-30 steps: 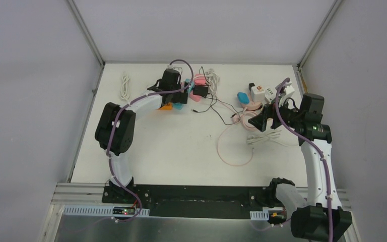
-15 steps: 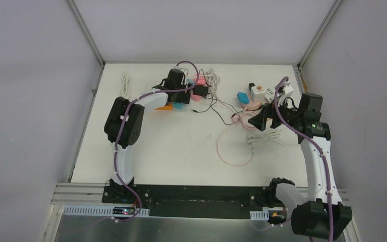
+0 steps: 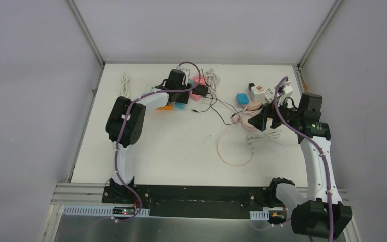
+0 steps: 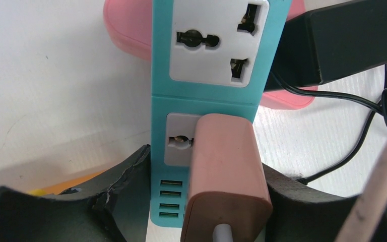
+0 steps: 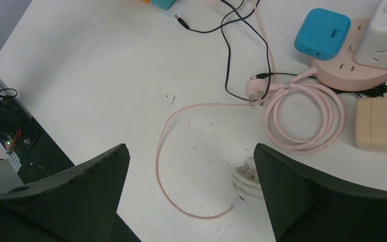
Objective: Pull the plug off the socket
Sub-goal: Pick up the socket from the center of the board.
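Salmon-pink boxy plastic plug sits in the lower socket of the teal plastic power strip, far side of the white table. Left gripper flanks strip and plug, can't tell if it's actually clamped. Right gripper is spread wide above the table.
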Tool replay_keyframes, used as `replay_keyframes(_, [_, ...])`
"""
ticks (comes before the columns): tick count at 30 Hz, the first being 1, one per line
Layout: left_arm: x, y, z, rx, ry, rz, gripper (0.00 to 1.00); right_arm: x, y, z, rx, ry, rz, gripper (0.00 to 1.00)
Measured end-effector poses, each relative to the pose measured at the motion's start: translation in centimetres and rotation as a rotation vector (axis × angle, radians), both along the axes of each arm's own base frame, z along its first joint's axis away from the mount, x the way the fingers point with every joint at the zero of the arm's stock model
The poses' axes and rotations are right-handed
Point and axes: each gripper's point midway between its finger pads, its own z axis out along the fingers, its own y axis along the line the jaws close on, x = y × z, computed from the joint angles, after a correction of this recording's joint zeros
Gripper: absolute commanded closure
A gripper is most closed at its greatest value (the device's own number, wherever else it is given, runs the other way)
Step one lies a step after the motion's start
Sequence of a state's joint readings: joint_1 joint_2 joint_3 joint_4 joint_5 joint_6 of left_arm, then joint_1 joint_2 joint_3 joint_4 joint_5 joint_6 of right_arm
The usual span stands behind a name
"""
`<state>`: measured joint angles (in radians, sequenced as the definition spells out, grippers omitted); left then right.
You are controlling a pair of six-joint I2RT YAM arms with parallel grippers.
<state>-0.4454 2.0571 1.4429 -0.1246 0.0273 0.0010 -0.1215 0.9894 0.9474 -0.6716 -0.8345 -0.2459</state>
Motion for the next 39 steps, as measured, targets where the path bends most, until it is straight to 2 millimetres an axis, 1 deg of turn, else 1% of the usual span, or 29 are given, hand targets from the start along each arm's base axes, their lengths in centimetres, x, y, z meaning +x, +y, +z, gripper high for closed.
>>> replay_keyframes(2, [0.0, 0.0, 0.1, 0.002, -0.003, -0.003, 1.00, 0.0, 0.0, 0.0, 0.000, 0.000, 0.000, 0.00])
replay_keyframes(4, [-0.3, 0.2, 0.3, 0.003, -0.006, -0.006, 1.00, 0.0, 0.0, 0.0, 0.000, 0.001, 0.000, 0.00])
replay_keyframes(7, [-0.7, 0.3, 1.7, -0.004, -0.024, -0.009, 1.00, 0.0, 0.0, 0.0, 0.000, 0.002, -0.001, 0.00])
replay_keyframes(10, [-1.1, 0.4, 4.4, -0.027, -0.064, -0.014, 1.00, -0.1, 0.0, 0.0, 0.000, 0.004, -0.001, 0.00])
replay_keyframes(13, [-1.2, 0.4, 8.1, -0.060, -0.130, -0.015, 1.00, -0.1, 0.0, -0.1, 0.000, 0.004, -0.001, 0.00])
replay_keyframes(15, [-1.5, 0.2, 10.1, -0.080, -0.165, -0.023, 1.00, -0.1, 0.0, -0.1, 0.000, 0.004, -0.001, 0.00])
replay_keyframes(17, [-1.8, 0.1, 11.8, -0.097, -0.194, -0.031, 1.00, -0.1, -0.1, -0.1, 0.000, 0.005, -0.002, 0.00])
replay_keyframes(18, [-2.1, -0.1, 12.4, -0.104, -0.203, -0.038, 1.00, -0.1, -0.1, -0.1, 0.000, 0.005, -0.002, 0.00])
replay_keyframes(20, [-2.7, -0.2, 12.8, -0.109, -0.209, -0.046, 1.00, -0.1, -0.1, -0.1, 0.001, 0.005, -0.004, 0.00])
replay_keyframes(25, [-4.3, -0.1, 12.7, -0.117, -0.192, -0.048, 1.00, -0.1, -0.1, -0.1, 0.001, 0.005, -0.005, 0.00])
replay_keyframes(28, [-5.1, 0.3, 13.0, -0.129, -0.189, -0.042, 1.00, -0.1, -0.1, 0.0, 0.002, 0.005, -0.004, 0.00])
replay_keyframes(37, [-6.6, 0.7, 17.3, -0.197, -0.244, -0.029, 1.00, -0.1, -0.1, 0.0, 0.003, 0.004, -0.003, 0.00])
replay_keyframes(39, [-6.7, 0.7, 17.8, -0.206, -0.250, -0.026, 1.00, -0.1, -0.1, 0.0, 0.003, 0.004, -0.003, 0.00])
